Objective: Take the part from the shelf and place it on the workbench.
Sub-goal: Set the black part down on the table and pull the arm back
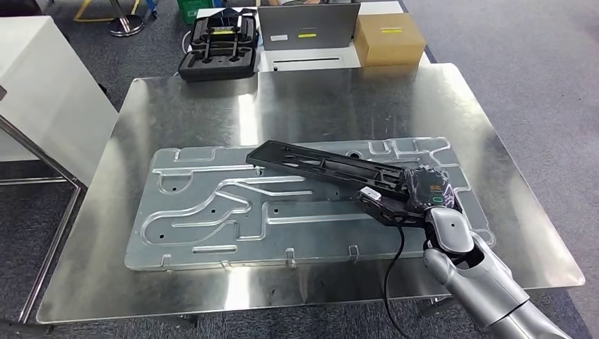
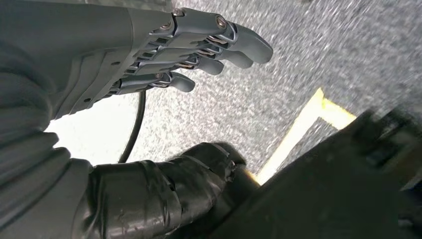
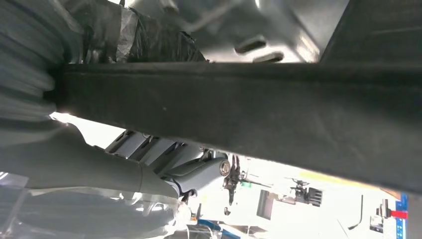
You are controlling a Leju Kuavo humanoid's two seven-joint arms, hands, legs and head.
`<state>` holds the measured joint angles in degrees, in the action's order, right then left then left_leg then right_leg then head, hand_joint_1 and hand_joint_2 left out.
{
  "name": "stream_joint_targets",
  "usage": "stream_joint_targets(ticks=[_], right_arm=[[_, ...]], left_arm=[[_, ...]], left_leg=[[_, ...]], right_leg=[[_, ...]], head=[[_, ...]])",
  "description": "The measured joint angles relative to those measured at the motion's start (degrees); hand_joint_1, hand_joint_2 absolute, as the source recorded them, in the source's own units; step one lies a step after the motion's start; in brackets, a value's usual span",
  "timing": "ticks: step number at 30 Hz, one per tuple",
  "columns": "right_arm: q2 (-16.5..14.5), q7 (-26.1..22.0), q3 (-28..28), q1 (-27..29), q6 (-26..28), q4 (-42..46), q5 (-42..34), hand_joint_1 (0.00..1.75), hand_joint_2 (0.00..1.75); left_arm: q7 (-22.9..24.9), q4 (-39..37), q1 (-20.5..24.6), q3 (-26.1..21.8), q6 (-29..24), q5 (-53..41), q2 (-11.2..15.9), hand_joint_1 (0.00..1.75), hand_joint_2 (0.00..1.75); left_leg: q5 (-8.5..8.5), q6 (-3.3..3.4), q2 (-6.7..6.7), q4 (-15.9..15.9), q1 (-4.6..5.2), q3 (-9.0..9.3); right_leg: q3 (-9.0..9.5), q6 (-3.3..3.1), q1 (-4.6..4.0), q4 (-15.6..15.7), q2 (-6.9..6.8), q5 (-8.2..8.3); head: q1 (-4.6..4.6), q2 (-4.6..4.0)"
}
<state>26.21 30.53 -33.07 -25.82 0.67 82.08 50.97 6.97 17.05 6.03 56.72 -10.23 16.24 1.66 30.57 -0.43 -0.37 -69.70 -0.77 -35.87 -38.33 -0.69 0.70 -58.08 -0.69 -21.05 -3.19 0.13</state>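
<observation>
The part [image 1: 321, 164] is a long black flat bracket. It lies slanted over the ribbed aluminium plate [image 1: 212, 205] on the steel workbench [image 1: 311, 92]. My right hand [image 1: 420, 192] grips its near right end, thumb on one side and fingers on the other. In the right wrist view the part [image 3: 249, 109] crosses the picture as a dark bar, with my fingers [image 3: 164, 154] under it. My left hand [image 2: 199, 50] hangs beside the body over grey floor, fingers straight and apart, holding nothing.
Behind the workbench stand a black moulded case [image 1: 217, 48], a grey laptop [image 1: 309, 27] and a cardboard box [image 1: 389, 38]. A white cabinet [image 1: 42, 92] is at the left. A black cable [image 1: 393, 282] hangs from my right wrist.
</observation>
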Motion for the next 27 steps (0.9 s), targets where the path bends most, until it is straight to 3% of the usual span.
stream_joint_targets(ticks=[2, 3, 4, 6, 7, 8, 10, 11, 12, 13, 14, 15, 16, 18, 19, 21, 22, 24, 26, 27], right_arm=[[0.07, 0.02, -0.01, -0.21, 0.11, -0.06, 0.00, 1.75, 1.75], [0.12, 0.04, -0.01, -0.23, 0.16, -0.12, -0.02, 1.75, 1.75], [0.17, 0.05, -0.04, -0.19, 0.18, -0.20, -0.06, 1.75, 1.75], [0.22, 0.06, -0.11, 0.08, 0.17, -0.39, -0.20, 1.75, 1.75], [0.26, 0.06, -0.16, 0.25, 0.16, -0.49, -0.26, 1.75, 1.75], [0.31, 0.06, -0.21, 0.39, 0.16, -0.60, -0.30, 1.75, 1.75], [0.39, 0.07, -0.29, 0.52, 0.16, -0.82, -0.31, 1.75, 1.75], [0.41, 0.07, -0.31, 0.53, 0.17, -0.91, -0.31, 1.75, 1.75], [0.41, 0.07, -0.32, 0.53, 0.18, -1.00, -0.31, 1.75, 1.75], [0.41, 0.07, -0.33, 0.52, 0.20, -1.05, -0.30, 1.75, 1.75], [0.41, 0.07, -0.33, 0.46, 0.22, -1.09, -0.30, 1.75, 1.75], [0.41, 0.07, -0.33, 0.33, 0.25, -1.12, -0.29, 1.75, 1.75], [0.41, 0.07, -0.33, 0.09, 0.26, -1.12, -0.28, 1.75, 1.75], [0.40, 0.06, -0.38, -0.31, 0.20, -1.15, -0.28, 1.75, 1.75], [0.40, 0.05, -0.48, -0.38, -0.04, -1.17, -0.22, 1.75, 1.75], [0.38, 0.17, -0.72, -0.07, -0.91, -1.09, 0.29, 1.75, 1.75], [0.38, 0.35, -0.82, 0.16, -1.38, -0.90, 0.65, 1.75, 1.75], [0.40, 0.87, -0.93, 0.73, -1.76, -0.40, 1.20, 1.75, 1.75], [0.66, 1.41, -0.94, 1.44, -1.39, -0.03, 1.54, 1.75, 1.75], [0.91, 1.67, -0.92, 1.90, -0.90, 0.12, 1.80, 1.75, 1.75]], left_arm=[[-0.01, 0.00, 0.16, 0.00, -0.01, 0.00, -0.01, 0.00, 1.75], [-0.02, 0.00, 0.22, 0.00, -0.02, 0.00, -0.02, 0.00, 1.75], [-0.03, 0.00, 0.26, 0.00, -0.03, 0.00, -0.02, 0.00, 1.75], [-0.01, 0.00, 0.21, 0.01, -0.04, 0.00, -0.01, 0.00, 1.75], [0.01, 0.00, 0.20, 0.01, -0.04, 0.00, 0.01, 0.00, 1.75], [0.02, 0.00, 0.22, 0.01, -0.06, 0.00, 0.03, 0.00, 1.75], [0.02, 0.00, 0.30, 0.01, -0.09, 0.00, 0.08, 0.00, 1.75], [0.02, 0.00, 0.32, 0.01, -0.09, 0.00, 0.09, 0.00, 1.75], [0.02, 0.00, 0.27, 0.01, -0.07, 0.00, 0.08, 0.00, 1.75], [0.02, 0.00, 0.21, 0.00, -0.05, 0.00, 0.08, 0.00, 1.75], [0.02, 0.00, 0.16, 0.00, -0.03, 0.00, 0.07, 0.00, 1.75], [0.02, 0.00, 0.14, 0.01, -0.02, 0.00, 0.07, 0.00, 1.75], [0.02, 0.00, 0.14, 0.01, -0.03, 0.00, 0.05, 0.00, 1.75], [-0.01, 0.00, 0.23, 0.02, -0.08, -0.02, 0.01, 0.00, 1.75], [-0.12, 0.00, 0.28, 0.02, -0.29, -0.13, -0.01, 0.00, 1.75], [-0.58, 0.00, 0.30, 0.02, -1.24, -0.58, -0.01, 0.00, 1.75], [-0.80, 0.00, 0.26, 0.03, -1.83, -0.90, 0.00, 0.00, 1.75], [-0.93, 0.00, 0.19, 0.04, -2.60, -1.35, 0.02, 0.00, 1.75], [-0.71, 0.00, 0.10, 0.08, -3.14, -1.69, -0.01, 0.00, 1.75], [-0.56, 0.00, 0.00, 0.09, -3.47, -1.78, -0.04, 0.00, 1.75]], left_leg=[[-0.10, 0.07, -0.13, 7.82, -0.11, 5.96], [0.40, 0.31, -0.24, 10.61, -0.01, 7.75], [0.81, 0.67, -0.36, 12.12, 0.20, 8.52], [-0.17, 1.72, -0.29, 12.55, 0.49, 7.82], [-0.92, 2.31, -0.17, 12.66, 0.58, 7.34], [-1.78, 2.90, -0.03, 12.87, 0.62, 6.71], [-3.46, 3.62, 0.08, 12.99, 0.83, 5.02], [-4.22, 3.77, 0.09, 12.93, 0.99, 4.02], [-4.92, 3.81, 0.09, 12.84, 1.17, 3.01], [-5.57, 3.81, 0.09, 12.73, 1.34, 2.00], [-6.18, 3.78, 0.09, 12.59, 1.46, 1.06], [-6.75, 3.71, 0.07, 12.41, 1.55, 0.23], [-7.24, 3.59, 0.04, 12.23, 1.64, -0.44], [-8.11, 3.20, -0.09, 11.97, 1.74, -1.14], [-8.50, 2.96, -0.23, 12.02, 1.71, -1.27], [-9.15, 2.40, -0.69, 12.20, 1.57, -1.47], [-8.73, 2.07, -0.86, 11.82, 1.55, -1.82], [-5.34, 1.37, -0.92, 8.39, 1.47, -3.38], [-0.54, 0.61, -0.70, 1.20, 0.94, -5.77], [0.72, 0.23, -0.56, -1.91, 0.55, -6.56]], right_leg=[[-1.08, 0.64, -0.01, -0.13, 0.03, 1.17], [-1.24, 1.01, -0.01, -0.11, 0.02, 1.71], [-1.27, 1.41, 0.00, 0.02, -0.01, 2.28], [-1.33, 2.16, 0.30, 0.33, 0.02, 3.10], [-1.76, 2.40, 0.47, -0.19, 0.09, 2.25], [-2.46, 2.53, 0.63, -1.73, 0.18, 0.24], [-4.41, 2.55, 0.71, -8.24, 0.33, -6.05], [-5.11, 2.55, 0.65, -12.20, 0.37, -8.35], [-5.28, 2.51, 0.55, -15.32, 0.41, -9.29], [-4.61, 2.39, 0.42, -16.80, 0.43, -8.86], [-2.98, 2.17, 0.27, -16.26, 0.45, -7.63], [-0.20, 1.84, 0.08, -13.52, 0.47, -6.47], [3.21, 1.45, -0.20, -9.41, 0.47, -6.31], [8.46, 0.90, -0.66, -1.87, 0.47, -7.49], [9.42, 0.74, -0.81, 0.01, 0.45, -8.15], [9.34, 0.31, -0.76, 1.07, 0.18, -7.64], [9.31, 0.02, -0.66, 1.44, -0.08, -7.15], [9.13, -0.49, -0.41, 2.09, -0.77, -6.03], [8.44, -0.59, -0.37, 2.06, -1.42, -5.38], [8.01, -0.48, -0.32, 1.92, -1.71, -5.17]], head=[[0.06, 0.00], [0.13, 0.00], [0.12, 0.00], [0.10, 0.00], [0.10, 0.00], [0.21, 0.00], [0.45, 0.00], [0.51, 0.00], [0.55, 0.00], [0.55, 0.00], [0.55, 0.00], [0.54, 0.00], [0.54, 0.00], [0.50, 0.00], [0.57, 0.00], [0.72, 0.00], [0.71, 0.00], [0.42, 0.00], [0.16, 0.00], [0.14, 0.00]])
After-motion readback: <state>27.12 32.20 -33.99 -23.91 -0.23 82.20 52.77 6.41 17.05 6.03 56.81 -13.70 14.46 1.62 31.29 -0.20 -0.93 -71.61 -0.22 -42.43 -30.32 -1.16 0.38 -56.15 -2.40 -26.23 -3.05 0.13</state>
